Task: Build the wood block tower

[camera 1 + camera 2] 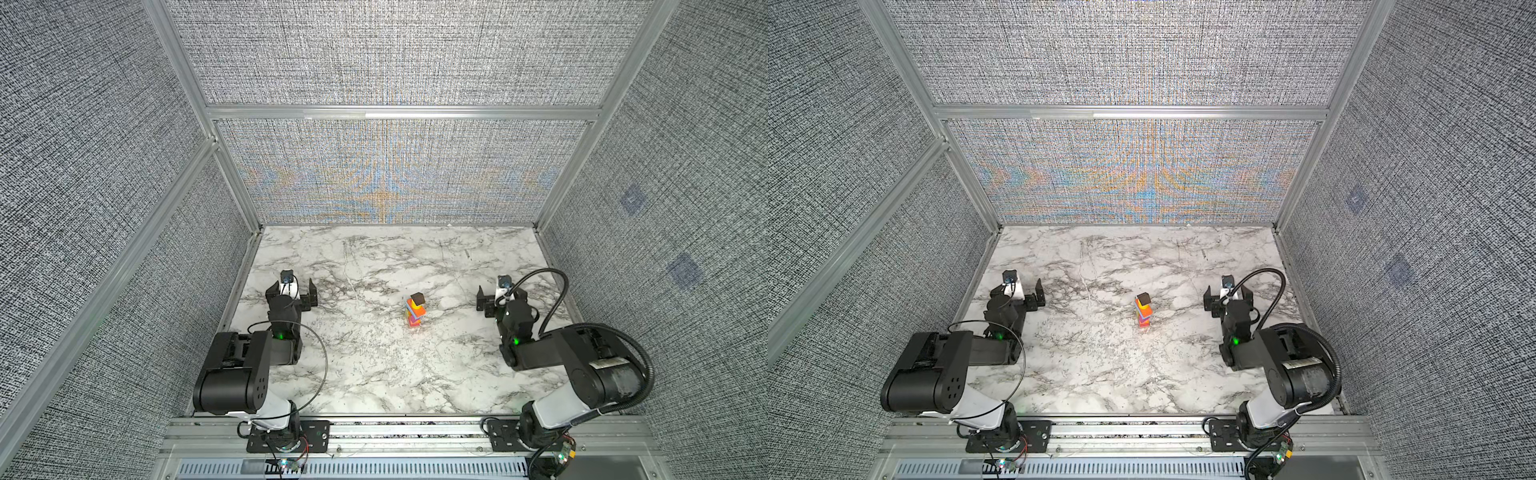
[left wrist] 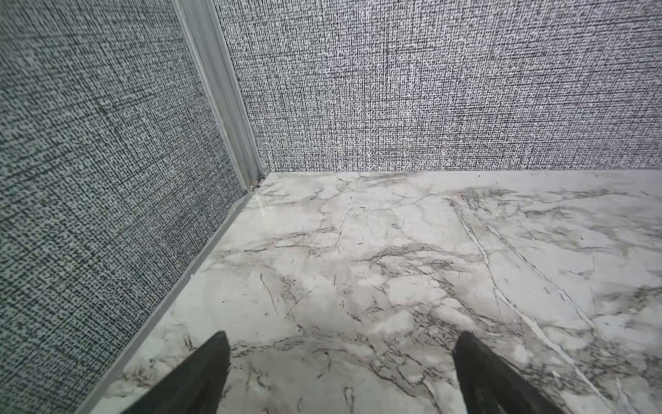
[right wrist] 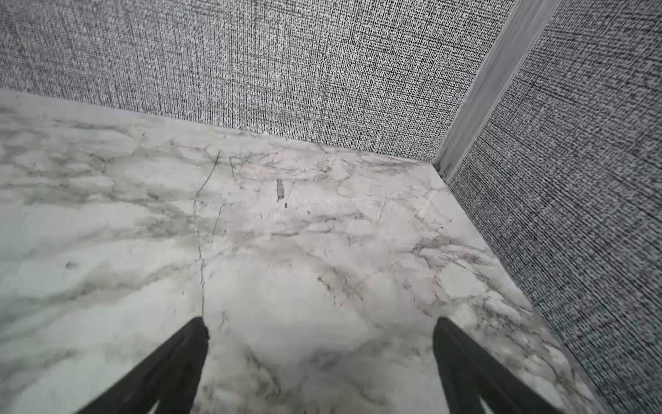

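Note:
The wood blocks stand stacked as one narrow multicoloured tower [image 1: 415, 312] [image 1: 1144, 312] near the middle of the marble table, slightly right of centre. An orange slab [image 1: 419, 311] sits near its top, and a dark brown block [image 1: 417, 297] [image 1: 1144, 297] caps it. My left gripper [image 1: 293, 287] [image 1: 1019, 289] [image 2: 343, 337] is open and empty, far to the tower's left. My right gripper [image 1: 500, 296] [image 1: 1227, 296] [image 3: 319, 322] is open and empty, to the tower's right. Neither wrist view shows the tower, only bare marble between the fingers.
Grey fabric walls with aluminium posts [image 2: 222, 89] [image 3: 490, 86] enclose the marble table [image 1: 374, 374] on three sides. Both arm bases sit on a rail [image 1: 407, 432] at the front edge. A black cable [image 1: 552, 291] loops above the right arm.

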### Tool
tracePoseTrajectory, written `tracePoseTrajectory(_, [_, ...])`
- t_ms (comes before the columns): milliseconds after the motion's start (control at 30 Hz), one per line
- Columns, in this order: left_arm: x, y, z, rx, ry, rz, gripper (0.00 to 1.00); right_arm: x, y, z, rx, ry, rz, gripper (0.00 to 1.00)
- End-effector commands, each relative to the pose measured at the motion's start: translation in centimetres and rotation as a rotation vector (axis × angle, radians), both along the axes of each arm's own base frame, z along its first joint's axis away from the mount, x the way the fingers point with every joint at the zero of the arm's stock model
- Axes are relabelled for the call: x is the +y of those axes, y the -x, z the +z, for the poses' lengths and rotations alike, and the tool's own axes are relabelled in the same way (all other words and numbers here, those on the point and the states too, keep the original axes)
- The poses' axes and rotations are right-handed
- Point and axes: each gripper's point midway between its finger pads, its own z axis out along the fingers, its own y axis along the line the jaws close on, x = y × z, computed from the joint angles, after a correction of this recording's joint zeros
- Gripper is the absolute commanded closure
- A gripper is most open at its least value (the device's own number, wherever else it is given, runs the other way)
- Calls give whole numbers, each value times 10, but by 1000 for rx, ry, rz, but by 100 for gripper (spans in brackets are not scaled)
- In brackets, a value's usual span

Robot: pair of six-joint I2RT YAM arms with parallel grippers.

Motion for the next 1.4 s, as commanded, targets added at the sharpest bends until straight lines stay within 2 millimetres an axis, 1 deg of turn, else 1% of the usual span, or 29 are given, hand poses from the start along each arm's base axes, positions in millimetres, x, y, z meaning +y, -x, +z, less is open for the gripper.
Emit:
tracePoseTrajectory(0, [-7,4,-21,93,42,-42,1,10,8,-38,201,-117,102,1])
tracePoseTrajectory(67, [-8,4,-21,92,44,-42,1,12,9,-36,156,-110,107,1])
tracePoseTrajectory(133, [-7,5,-20,90,43,-42,1,16,9,-36,172,-95,122,1])
tracePoseTrajectory(1367, [-8,5,-19,85,41,-43,1,16,9,-36,164,-98,122,1])
